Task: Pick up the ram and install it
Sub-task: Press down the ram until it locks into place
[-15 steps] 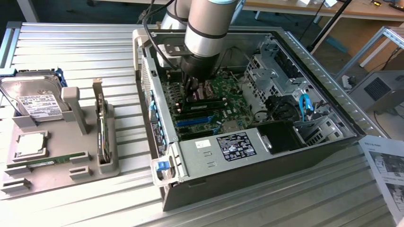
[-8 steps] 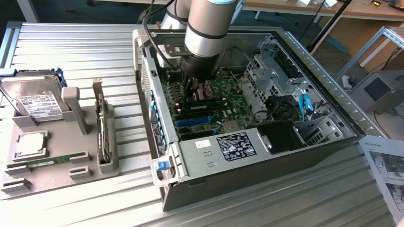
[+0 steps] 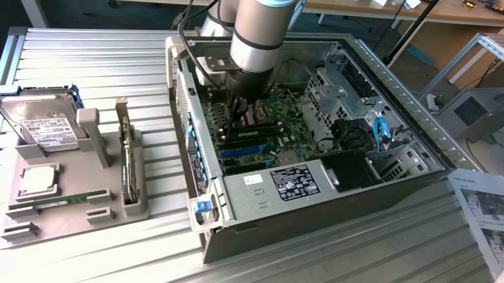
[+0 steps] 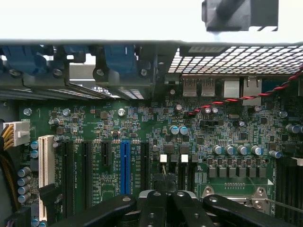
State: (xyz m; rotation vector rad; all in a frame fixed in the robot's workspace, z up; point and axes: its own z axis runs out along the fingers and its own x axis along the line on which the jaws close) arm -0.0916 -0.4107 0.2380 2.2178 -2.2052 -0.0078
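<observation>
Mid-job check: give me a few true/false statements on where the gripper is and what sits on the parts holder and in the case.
1. The gripper is down inside the open computer case, over the motherboard. True.
2. The gripper fingers are spread wide apart. False: they are shut, tips together above the board.
3. A ram stick stands on edge in the grey parts holder at the exterior view's left. True.
4. The hard drive is mounted inside the case. False: it stands in the parts holder, outside the case.
5. The motherboard has a blue expansion slot. True.
6. The case is closed with its side panel. False: the side is open.
</observation>
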